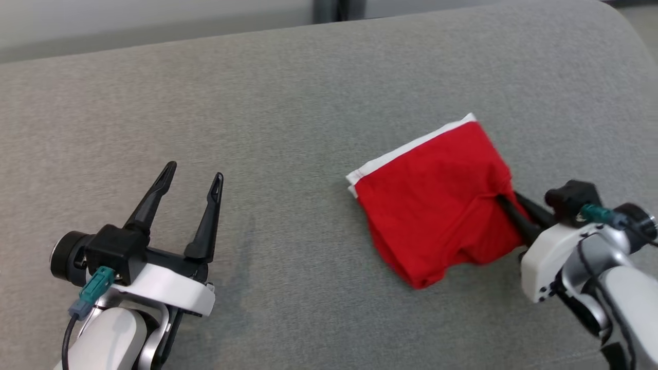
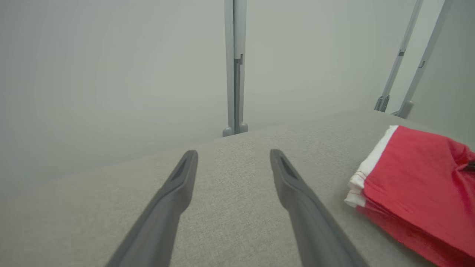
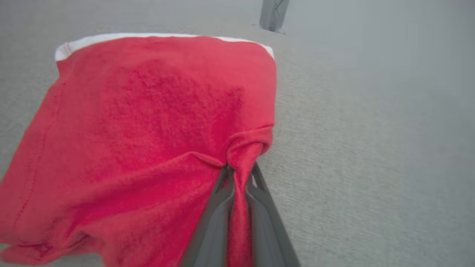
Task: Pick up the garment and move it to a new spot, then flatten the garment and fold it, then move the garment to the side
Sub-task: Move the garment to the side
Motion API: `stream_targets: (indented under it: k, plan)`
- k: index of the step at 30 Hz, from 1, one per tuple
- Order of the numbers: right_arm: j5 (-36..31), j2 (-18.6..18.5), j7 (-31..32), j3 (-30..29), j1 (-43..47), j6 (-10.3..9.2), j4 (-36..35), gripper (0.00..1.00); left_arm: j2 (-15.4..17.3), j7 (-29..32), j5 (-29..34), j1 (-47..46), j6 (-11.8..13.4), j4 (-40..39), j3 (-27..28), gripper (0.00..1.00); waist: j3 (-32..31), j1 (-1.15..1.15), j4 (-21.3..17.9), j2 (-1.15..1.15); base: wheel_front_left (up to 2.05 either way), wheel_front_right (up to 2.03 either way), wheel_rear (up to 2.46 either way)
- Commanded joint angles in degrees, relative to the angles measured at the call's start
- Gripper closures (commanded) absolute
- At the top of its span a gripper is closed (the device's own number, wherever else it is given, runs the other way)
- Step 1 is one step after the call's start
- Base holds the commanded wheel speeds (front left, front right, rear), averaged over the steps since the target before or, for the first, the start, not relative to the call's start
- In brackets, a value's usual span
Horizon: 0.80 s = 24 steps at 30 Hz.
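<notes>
On the right half of the grey fabric surface (image 1: 308, 103) sits the red garment (image 1: 437, 205), folded into a compact, roughly square bundle with a white band (image 1: 411, 146) peeking out along its far-left edge. Its near corner looks smeared and soft in the head view, so the hem there is hard to read. The right gripper (image 1: 506, 203) comes in from the lower right and its dark fingers vanish into a pucker on the garment's right side, tips buried under the cloth. The right wrist view settles it: the right gripper (image 3: 239, 172) is pinched tight on a twisted ridge of red garment (image 3: 148, 129), fabric bunching right at the fingertips and running down between the fingers, while the cloth's lower-left corner runs out of frame. The bundle is not resting fully on the surface; its gripped right side is lifted. Over on the left, well apart from the cloth, the left gripper (image 1: 194, 173) hovers with its fingers spread and nothing between them. The left wrist view shows the left gripper (image 2: 233, 154) above bare grey fabric, the garment (image 2: 415, 185) off to one side and cut by the frame edge, layered folds showing at its white end, and a pale metal post (image 2: 234, 74) standing beyond the surface's far edge.
</notes>
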Motion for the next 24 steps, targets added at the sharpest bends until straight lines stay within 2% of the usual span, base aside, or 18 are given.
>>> stream_targets:
  k: [1,3,8,13,14,19,22,23,24]
  plan:
    - [0.6,-1.6,-1.3,-0.5,-2.1,-0.05,0.8,1.00,0.5,0.6,0.4,-1.4,-0.2,-0.3,-0.1,0.00,3.5,0.00,-5.3,0.00,0.00,0.00,0.00]
    - [1.7,-2.2,-1.7,-0.5,-3.1,-0.05,1.6,1.00,0.7,0.9,0.6,-1.9,-0.4,-0.6,-0.2,0.00,4.1,0.00,-6.2,0.00,0.00,0.00,0.00]
    - [4.6,-7.2,-4.4,-1.4,-9.3,-0.05,7.0,1.00,1.3,2.3,1.8,-4.5,-1.2,-1.8,-1.4,0.00,7.4,0.00,-9.2,0.00,0.00,0.00,0.00]
    - [6.4,-11.6,-7.2,-0.9,-15.5,-0.05,12.8,1.00,1.7,3.5,3.0,-7.7,-2.0,-2.7,-2.4,0.00,10.8,0.00,-10.2,0.00,0.00,0.00,0.00]
    - [5.8,-13.5,-8.4,-0.8,-17.7,-0.05,15.6,1.00,1.8,3.9,3.5,-8.9,-2.5,-3.0,-2.7,0.00,12.0,0.00,-10.1,0.00,0.00,0.00,0.00]
    - [5.7,-15.1,-12.2,-2.6,-23.0,-0.05,23.0,1.00,2.2,4.4,4.3,-10.8,-2.9,-3.6,-3.2,0.00,14.0,0.00,-10.0,0.00,0.00,0.00,0.00]
    - [6.3,-13.8,-14.9,-3.6,-25.0,-0.05,27.5,1.00,2.5,4.5,4.4,-11.4,-3.0,-3.8,-3.3,0.00,14.6,0.00,-9.9,0.00,0.00,0.00,0.00]
    - [5.8,-13.9,-16.3,-4.1,-25.9,-0.05,29.0,0.87,2.6,4.5,4.4,-11.5,-3.1,-3.7,-3.4,0.00,14.8,0.00,-9.8,0.00,0.00,0.00,0.00]
    - [6.0,-13.5,-17.3,-4.8,-26.7,-0.05,30.7,0.55,2.6,4.6,4.4,-11.6,-3.1,-3.7,-3.4,0.00,14.9,0.00,-9.7,0.00,0.00,0.00,0.00]
